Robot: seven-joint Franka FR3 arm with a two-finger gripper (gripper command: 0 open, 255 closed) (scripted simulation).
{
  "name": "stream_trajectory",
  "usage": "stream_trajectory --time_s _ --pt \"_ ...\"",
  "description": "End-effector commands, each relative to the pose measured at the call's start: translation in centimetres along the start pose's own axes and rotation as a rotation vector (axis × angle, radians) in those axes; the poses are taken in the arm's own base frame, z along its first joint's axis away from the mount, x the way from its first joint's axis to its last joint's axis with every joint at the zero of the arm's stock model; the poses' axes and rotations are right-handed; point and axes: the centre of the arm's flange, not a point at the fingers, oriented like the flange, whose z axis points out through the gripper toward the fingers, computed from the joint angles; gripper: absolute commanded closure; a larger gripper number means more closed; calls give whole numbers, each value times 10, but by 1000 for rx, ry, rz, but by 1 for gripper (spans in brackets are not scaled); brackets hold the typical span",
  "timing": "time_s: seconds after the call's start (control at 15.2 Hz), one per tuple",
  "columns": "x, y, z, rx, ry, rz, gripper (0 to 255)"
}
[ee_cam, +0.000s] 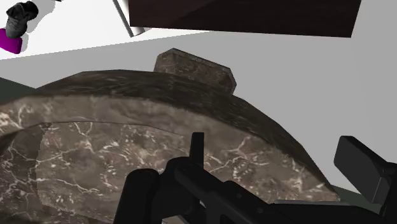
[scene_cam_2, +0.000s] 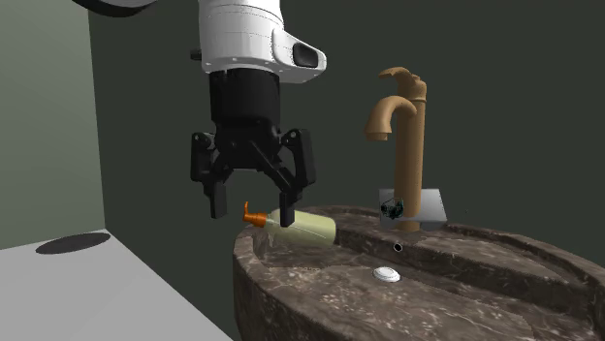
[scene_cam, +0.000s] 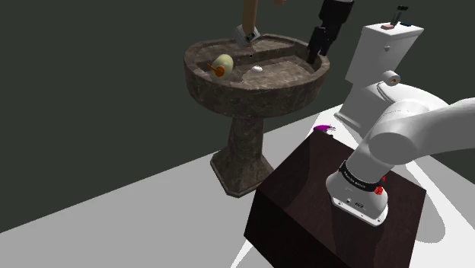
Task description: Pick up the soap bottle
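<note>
Two fingers of the gripper [scene_cam_2: 254, 208] stand apart, empty, over the sink [scene_cam: 251, 95] rim (approach step, probably); soap bottle [scene_cam: 222, 65] lies on its side inside by the opposite edge, so next: cross over, lower astride it.

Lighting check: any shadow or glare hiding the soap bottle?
Shoulder view: dim overall, but the soap bottle lies evenly lit in the sink, no glare. Second exterior view: the hand partly overlaps it; a dark oval shadow sits on the floor. Wrist view: floor bright white beyond the sink's rim.
</note>
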Motion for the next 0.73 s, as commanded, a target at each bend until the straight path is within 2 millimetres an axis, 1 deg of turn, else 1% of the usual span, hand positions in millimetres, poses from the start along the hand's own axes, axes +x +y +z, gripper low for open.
stream_trajectory --time_s 0.0,0.33,0.66 --pt "0 0 0 0 0 0 0" --pt "46 -49 8 -4 -15 144 0" --pt "98 -92 18 -9 -30 287 0"
